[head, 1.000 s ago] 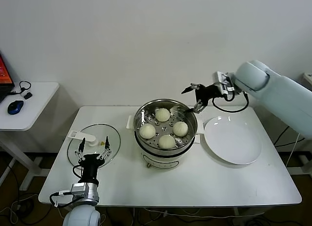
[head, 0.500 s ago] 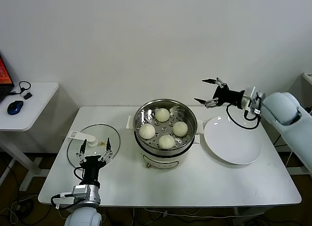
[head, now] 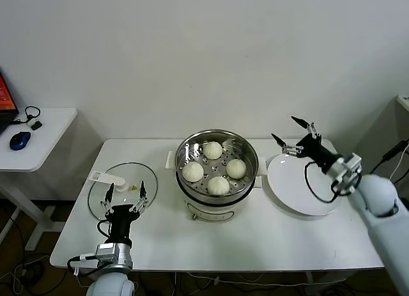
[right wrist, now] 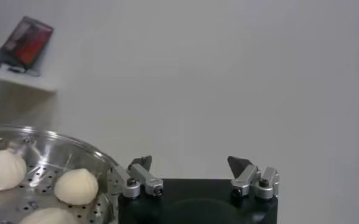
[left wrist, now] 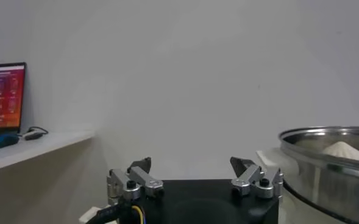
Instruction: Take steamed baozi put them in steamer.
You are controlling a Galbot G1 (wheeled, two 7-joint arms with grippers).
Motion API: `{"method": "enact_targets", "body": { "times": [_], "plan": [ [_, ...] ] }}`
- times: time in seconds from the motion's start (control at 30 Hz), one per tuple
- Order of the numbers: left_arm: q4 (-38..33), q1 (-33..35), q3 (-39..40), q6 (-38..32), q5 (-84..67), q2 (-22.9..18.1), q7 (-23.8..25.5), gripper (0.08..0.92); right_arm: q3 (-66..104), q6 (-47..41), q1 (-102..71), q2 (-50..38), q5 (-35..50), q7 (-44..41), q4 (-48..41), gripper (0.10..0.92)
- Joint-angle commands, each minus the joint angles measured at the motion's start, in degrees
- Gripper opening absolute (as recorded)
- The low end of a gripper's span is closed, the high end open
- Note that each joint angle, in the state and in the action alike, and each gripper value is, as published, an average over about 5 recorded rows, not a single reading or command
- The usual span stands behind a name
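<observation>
Sitting at the frame's centre, the steamer (head: 217, 171) holds all four steamed baozi (head: 218, 185), while the right gripper (head: 295, 137) hangs empty at right above the white plate (head: 300, 194), fingers spread wide. The left gripper (head: 124, 195), lower left, fingers spread too, hovers over the glass lid (head: 121, 181). Little remains to spoil, I judge, unless a careless sweep of either arm knocks the plate or lid.

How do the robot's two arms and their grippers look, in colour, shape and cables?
Both arms have smooth, rounded pale-white shells. Each ends in a black wrist block carrying slim jaws of silver metal with black tips. The right gripper has a black cable looping beside its wrist. The left gripper has a silver collar, black cables, a white connector, and small yellow marks near its base.
</observation>
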Motion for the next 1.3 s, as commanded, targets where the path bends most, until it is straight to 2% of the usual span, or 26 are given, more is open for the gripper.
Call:
{"method": "enact_targets", "body": {
  "times": [0.03,0.37,1.3],
  "plan": [
    [-0.2,0.8,-0.4,0.0,0.1,0.3,0.1,0.823,10.0,7.8,-20.3,11.6,2.3,8.4,3.5,0.823],
    [-0.3,1.5,-0.7,-0.2,0.6,0.5,0.2,0.823,9.0,10.8,-27.0,16.7,2.2,10.5,5.0,0.823],
    [-0.5,2.5,-0.6,-0.6,1.7,0.2,0.2,0.823,8.9,11.5,-33.4,17.9,4.0,10.2,6.7,0.823]
  ]
}}
